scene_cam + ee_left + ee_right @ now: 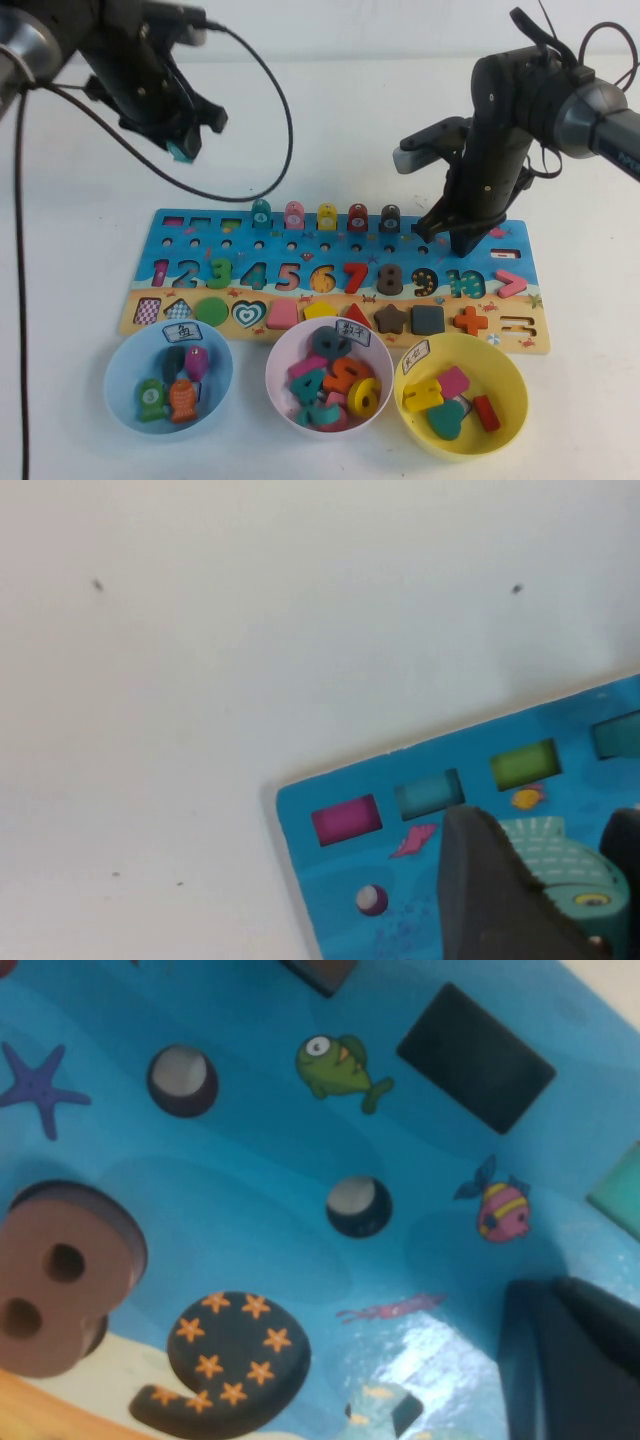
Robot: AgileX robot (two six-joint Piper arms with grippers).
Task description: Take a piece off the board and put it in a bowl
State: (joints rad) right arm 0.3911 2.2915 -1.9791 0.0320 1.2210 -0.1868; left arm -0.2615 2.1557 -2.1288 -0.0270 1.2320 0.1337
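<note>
The piece (181, 152) held in left tool (184, 150); right tool (455, 235) over board (330, 280), unclear.

A close look down on the board (250, 1230), its blue sea printed with a green cartoon fish (335, 1065), a pink-and-yellow fish (500, 1208) and a purple starfish (38, 1088). Two round peg holes (358, 1205) lie open. A brown 8 (60, 1275) and a dark starred 9 (228, 1360) sit beside each other; the right hand (575, 1360) looms dark at the frame's edge.
</note>
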